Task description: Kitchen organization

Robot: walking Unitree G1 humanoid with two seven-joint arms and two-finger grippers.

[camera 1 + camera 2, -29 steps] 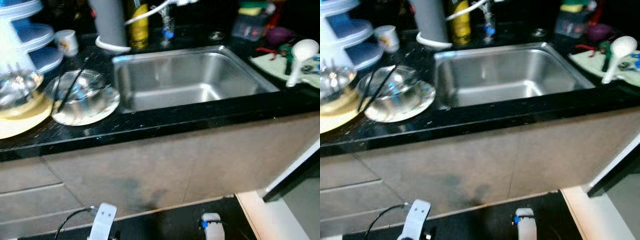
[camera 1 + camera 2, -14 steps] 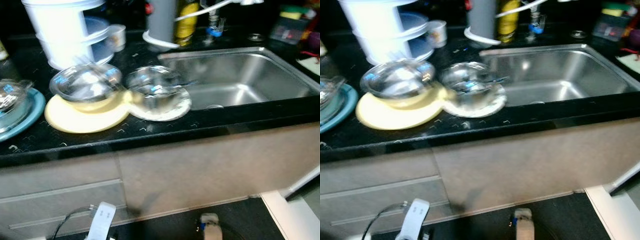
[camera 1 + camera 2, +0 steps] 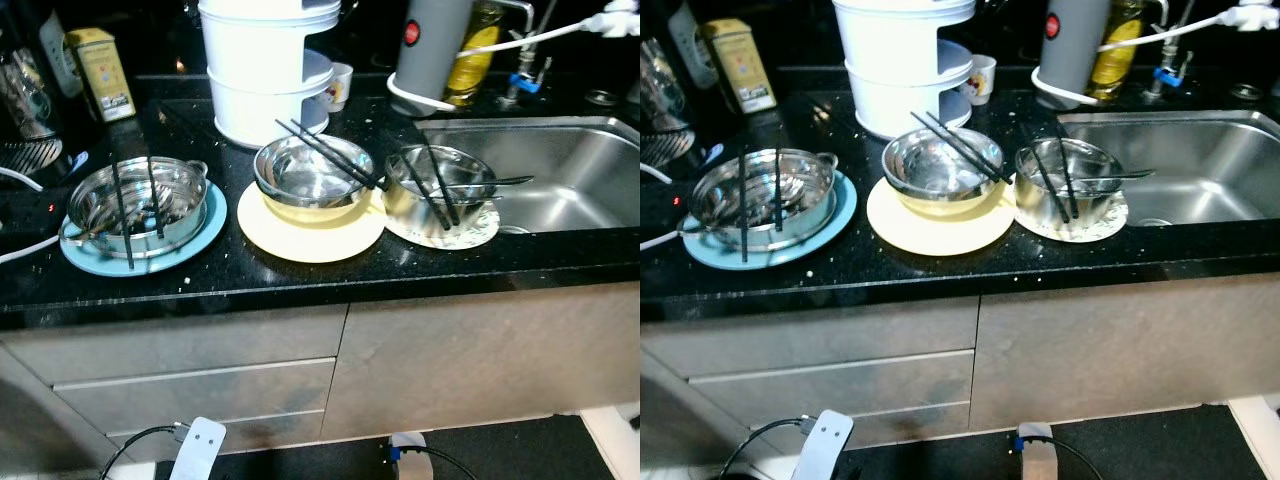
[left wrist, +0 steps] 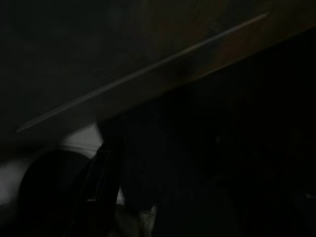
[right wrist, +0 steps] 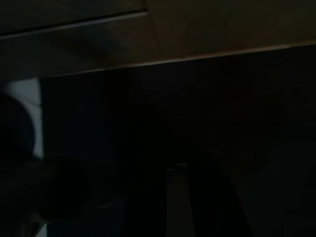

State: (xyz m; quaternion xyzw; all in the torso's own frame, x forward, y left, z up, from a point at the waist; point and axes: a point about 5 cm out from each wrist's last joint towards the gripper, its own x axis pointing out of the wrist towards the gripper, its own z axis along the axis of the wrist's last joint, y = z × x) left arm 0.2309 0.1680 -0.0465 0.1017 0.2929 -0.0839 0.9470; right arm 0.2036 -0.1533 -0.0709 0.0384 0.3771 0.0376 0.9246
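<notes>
1. Black countertop (image 3: pixel 300 280) carries three sets of dishes in a row, left of a steel sink (image 3: pixel 560 175).
2. Left set: steel pot (image 3: pixel 135 205) on a blue plate (image 3: pixel 200 235), two black chopsticks (image 3: pixel 120 215) lying across its rim.
3. Middle set: steel bowl (image 3: pixel 305 175) on a yellow plate (image 3: pixel 300 235), with a pair of chopsticks (image 3: pixel 330 155) laid across it and running toward the right bowl.
4. Right set: steel bowl (image 3: pixel 440 185) on a patterned plate (image 3: pixel 480 228), just beside the sink edge; chopsticks (image 3: pixel 435 190) and a spoon handle (image 3: pixel 500 182) rest in it.
5. Behind the row: white stacked container (image 3: pixel 265 70), small cup (image 3: pixel 340 85), grey cylinder (image 3: pixel 430 45), yellow bottle (image 3: pixel 475 50), yellow tin (image 3: pixel 100 75).
6. Both arms hang low in front of the cabinet drawers (image 3: pixel 200 390), well below and apart from all the dishes. Left arm (image 3: pixel 195 455) and right arm (image 3: pixel 408 458) show at the lower edge of the head view.
7. Wrist views very dark. Left gripper: cannot tell its state. Right gripper: cannot tell its state. Nothing seen held by either.
</notes>
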